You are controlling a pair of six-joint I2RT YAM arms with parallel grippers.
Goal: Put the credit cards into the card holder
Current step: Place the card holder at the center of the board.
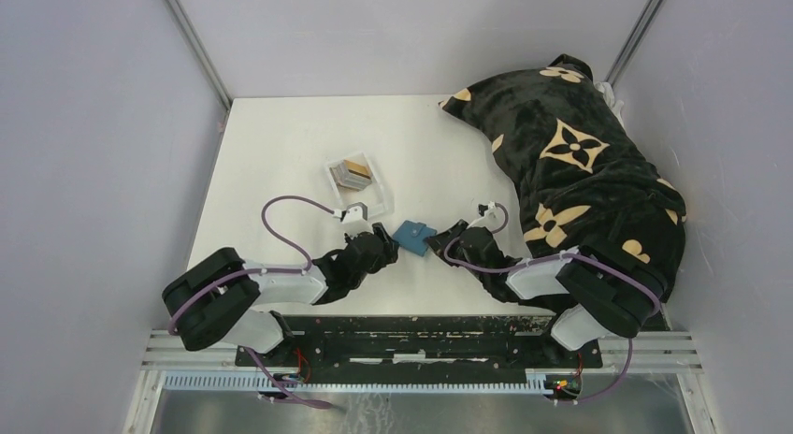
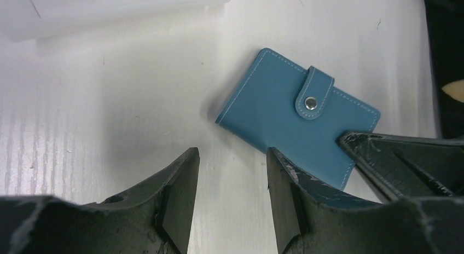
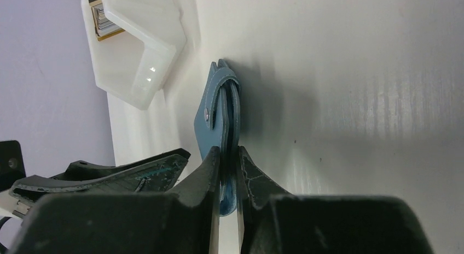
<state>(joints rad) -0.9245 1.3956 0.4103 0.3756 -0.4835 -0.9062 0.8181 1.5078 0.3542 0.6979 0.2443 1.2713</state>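
Though unclear overhead, the right pincer (image 3: 228,156) visibly pinches the card holder (image 3: 212,96).

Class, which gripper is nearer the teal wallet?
Right. The right gripper clamps an edge of the wallet; the left gripper hangs open beside it.

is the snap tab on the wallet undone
No, the tab lies snapped shut over the edge of the closed wallet.

Card holder (image 1: 412,236) between left end effector (image 1: 390,248) and right end effector (image 1: 441,238), credit cards (image 1: 353,172) in clear tray (image 1: 375,197).
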